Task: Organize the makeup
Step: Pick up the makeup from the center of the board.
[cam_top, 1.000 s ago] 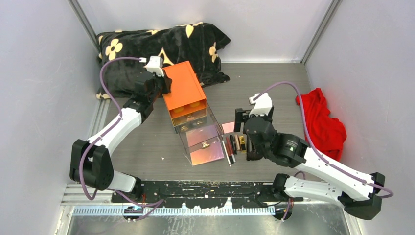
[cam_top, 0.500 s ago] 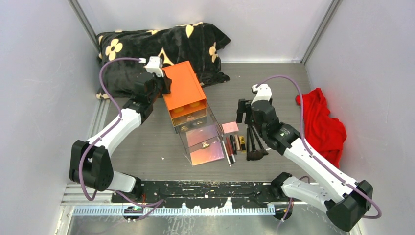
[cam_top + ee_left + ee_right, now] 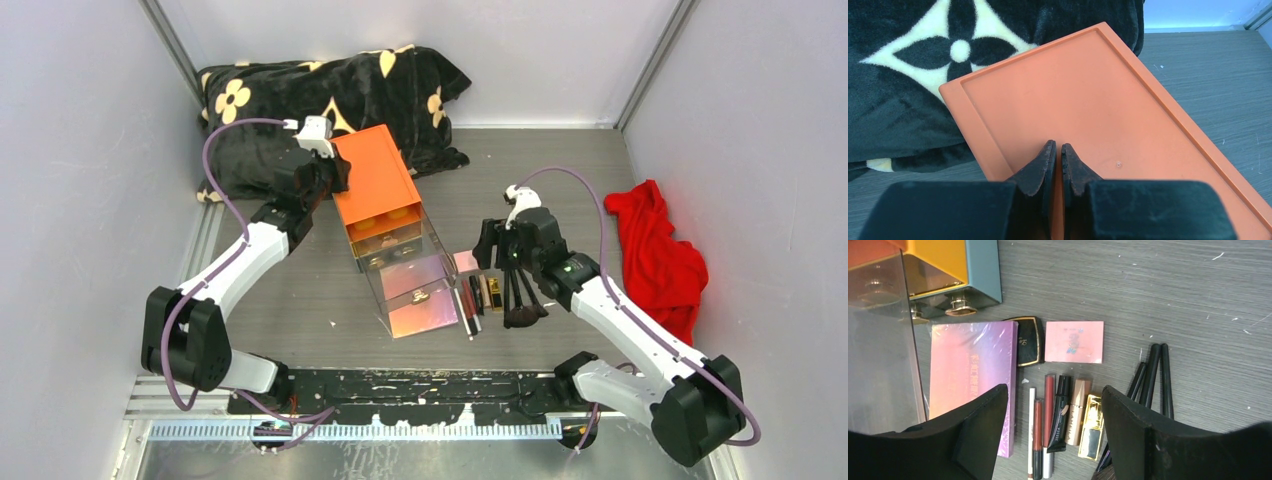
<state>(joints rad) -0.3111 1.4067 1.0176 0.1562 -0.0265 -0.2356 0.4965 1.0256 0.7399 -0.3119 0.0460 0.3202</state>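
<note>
The makeup lies in a row on the table right of the drawers. There is a small pink palette (image 3: 1074, 342) (image 3: 467, 261), a black gold-rimmed compact (image 3: 1029, 340), a big pink-purple palette (image 3: 973, 380), red tubes (image 3: 1048, 405), a black tube (image 3: 1062, 412), a gold tube (image 3: 1092, 427) and black brushes (image 3: 1150, 375) (image 3: 520, 297). My right gripper (image 3: 1054, 390) (image 3: 495, 245) is open and empty above the tubes. My left gripper (image 3: 1058, 146) (image 3: 335, 172) is shut, its tips against the top of the orange box (image 3: 1088, 100) (image 3: 375, 180).
Clear drawers (image 3: 410, 285) stick out of the orange box toward the near edge. A black flowered blanket (image 3: 330, 90) lies at the back left. A red cloth (image 3: 660, 250) lies at the right wall. Grey walls close the table on three sides.
My right arm has come down, shifting only slightly sideways, so it is now over the tubes. The left arm has not moved.
</note>
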